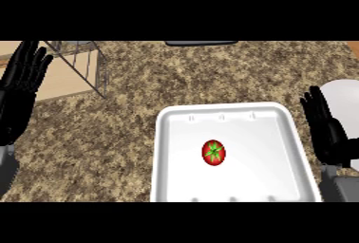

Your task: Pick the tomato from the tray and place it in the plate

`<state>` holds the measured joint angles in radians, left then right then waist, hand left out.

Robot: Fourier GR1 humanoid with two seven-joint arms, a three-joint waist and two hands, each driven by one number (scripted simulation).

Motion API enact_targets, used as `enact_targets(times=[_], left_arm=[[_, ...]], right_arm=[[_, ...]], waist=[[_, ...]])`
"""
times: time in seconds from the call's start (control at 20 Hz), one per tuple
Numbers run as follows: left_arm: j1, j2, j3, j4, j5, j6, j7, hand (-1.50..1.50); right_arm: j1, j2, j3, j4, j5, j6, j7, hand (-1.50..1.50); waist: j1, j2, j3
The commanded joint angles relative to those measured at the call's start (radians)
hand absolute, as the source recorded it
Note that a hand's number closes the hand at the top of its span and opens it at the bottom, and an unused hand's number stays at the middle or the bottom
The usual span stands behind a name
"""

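1. Here, the speckled bench [175, 76] carries everything, with a wire rack [84, 61] at its far left.
2. The white tray [172, 156] lies square before me, within my reach.
3. The white plate [347, 102] waits at the right edge, just beside the tray, so I judge the carry short.
4. My left hand [21, 90] rests open at the left edge, fingers up; my right hand [326, 130], fingers straight, holds nothing, standing between tray and plate.
5. The tomato [214, 152] sits in the tray's middle, untouched.
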<state>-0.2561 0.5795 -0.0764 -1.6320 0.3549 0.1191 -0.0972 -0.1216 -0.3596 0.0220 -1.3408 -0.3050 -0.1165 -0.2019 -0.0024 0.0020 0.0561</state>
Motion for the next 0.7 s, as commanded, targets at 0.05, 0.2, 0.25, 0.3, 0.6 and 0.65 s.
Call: enact_targets(times=[0.05, 0.2, 0.25, 0.3, 0.6, 0.65], left_arm=[[0.054, -0.032, -0.055, 0.035, -0.036, 0.047, 0.086, 0.00], [0.125, -0.062, -0.088, 0.142, -0.037, 0.072, 0.151, 0.00], [0.152, -0.078, -0.105, 0.169, -0.041, 0.090, 0.182, 0.00], [0.148, -0.065, -0.103, 0.150, -0.028, 0.065, 0.177, 0.00], [0.196, -0.197, -0.193, 0.199, -0.108, 0.212, 0.241, 0.00], [0.188, -0.183, -0.171, 0.214, -0.096, 0.198, 0.225, 0.00]], right_arm=[[-0.060, 0.031, 0.109, -0.064, -0.043, 0.146, 0.062, 1.50], [-0.175, 0.085, 0.251, -0.121, -0.077, 0.303, 0.098, 1.50], [-0.188, 0.099, 0.299, -0.157, -0.098, 0.365, 0.112, 1.50], [-0.263, -0.204, 0.219, -0.185, 0.249, 0.232, 0.006, 1.50], [-0.108, 0.022, 0.326, -0.077, 0.343, 0.063, -0.197, 1.50], [-0.073, 0.070, 0.295, -0.057, 0.214, 0.107, -0.160, 1.50]], waist=[[0.019, -0.002, -0.055], [0.083, 0.015, -0.057], [0.088, 0.014, -0.057], [0.063, -0.032, -0.096], [0.015, 0.008, -0.052], [0.011, 0.013, -0.051]])
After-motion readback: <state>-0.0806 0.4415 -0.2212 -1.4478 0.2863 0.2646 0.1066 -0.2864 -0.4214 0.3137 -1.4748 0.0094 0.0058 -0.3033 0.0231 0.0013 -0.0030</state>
